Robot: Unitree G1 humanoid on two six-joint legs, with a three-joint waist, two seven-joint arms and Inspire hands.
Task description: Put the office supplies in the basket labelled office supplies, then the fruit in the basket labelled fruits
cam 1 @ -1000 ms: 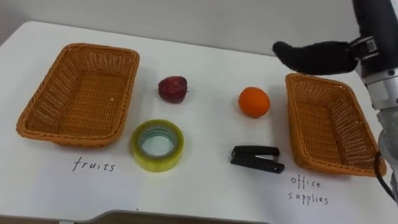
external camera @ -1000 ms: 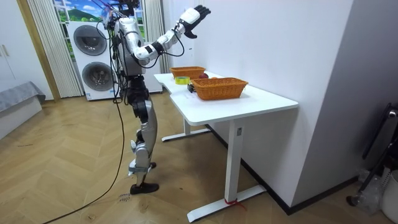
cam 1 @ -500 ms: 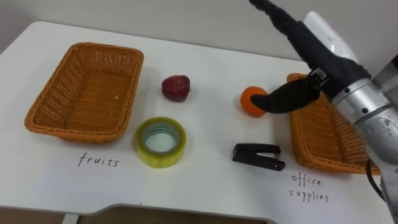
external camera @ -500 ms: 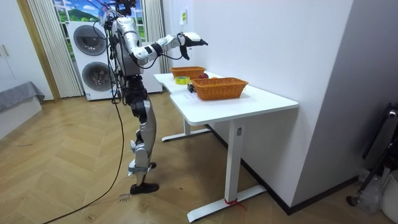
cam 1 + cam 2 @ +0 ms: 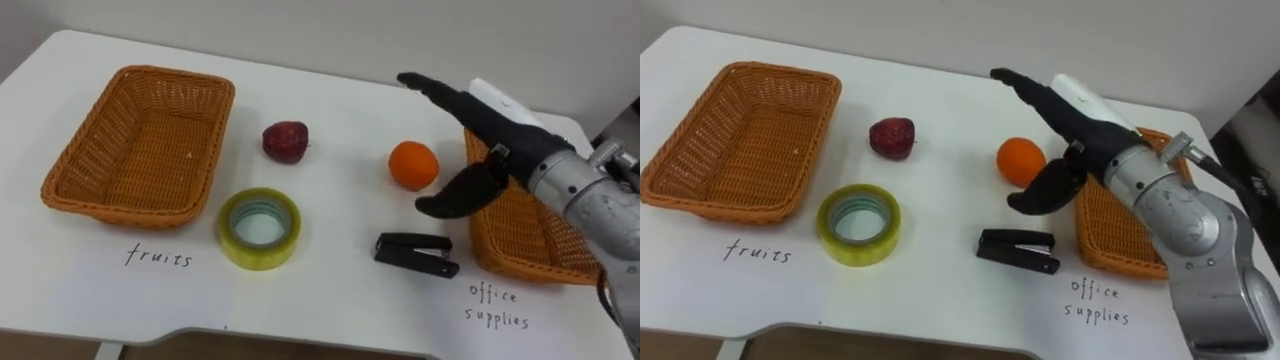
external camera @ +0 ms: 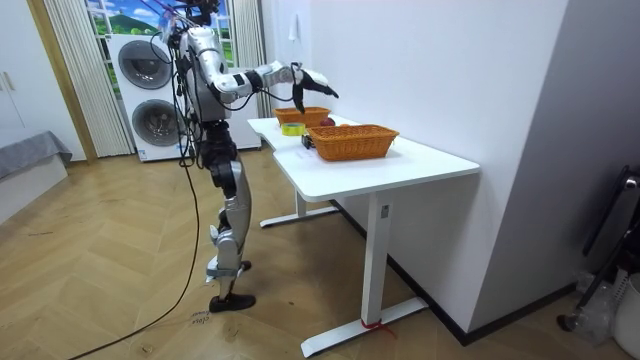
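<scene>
On the white table (image 5: 330,295), a brown rectangular wicker basket (image 5: 135,145) lies at the left and a second brown wicker basket (image 5: 522,238) at the right, with a dark red apple (image 5: 286,141) left of a round orange (image 5: 412,165) between them, and nearer the front edge a yellow tape roll (image 5: 258,229) left of a black stapler (image 5: 416,253).

Eye views overlook the table (image 5: 330,292); room view stands afar.

A white rectangular table (image 6: 400,165) on white metal legs stands against a plain white wall (image 6: 440,70). Beneath it is a herringbone wooden floor (image 6: 110,270) — two stacked white washing machines (image 6: 150,95) and pale pleated curtains (image 6: 68,70) beyond.
</scene>
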